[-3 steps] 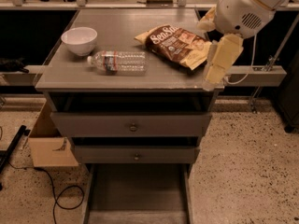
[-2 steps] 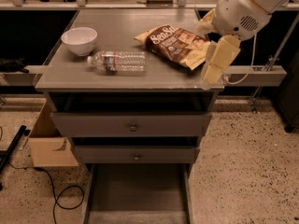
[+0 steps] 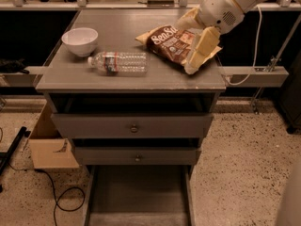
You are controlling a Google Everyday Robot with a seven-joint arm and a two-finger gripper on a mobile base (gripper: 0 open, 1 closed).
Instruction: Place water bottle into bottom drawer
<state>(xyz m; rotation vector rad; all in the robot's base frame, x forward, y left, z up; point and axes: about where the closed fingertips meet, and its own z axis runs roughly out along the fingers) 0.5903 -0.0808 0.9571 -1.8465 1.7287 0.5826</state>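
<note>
The water bottle (image 3: 118, 62) lies on its side on the grey cabinet top, white cap pointing left toward a bowl. The bottom drawer (image 3: 138, 197) is pulled out at floor level, and its flat grey floor is bare. My gripper (image 3: 184, 48) hangs over the right part of the cabinet top, above a chip bag and well to the right of the bottle. Its beige fingers (image 3: 201, 51) are spread apart and hold nothing.
A white bowl (image 3: 80, 40) stands just left of the bottle. A brown chip bag (image 3: 171, 42) lies on the right half of the top. Two upper knobbed drawers (image 3: 134, 126) stand slightly ajar. A cardboard box (image 3: 49, 145) and cables sit on the floor at left.
My gripper has moved left and slightly farther back over the chip bag, closer to the bottle. The bottle, the bowl and the drawers have not moved.
</note>
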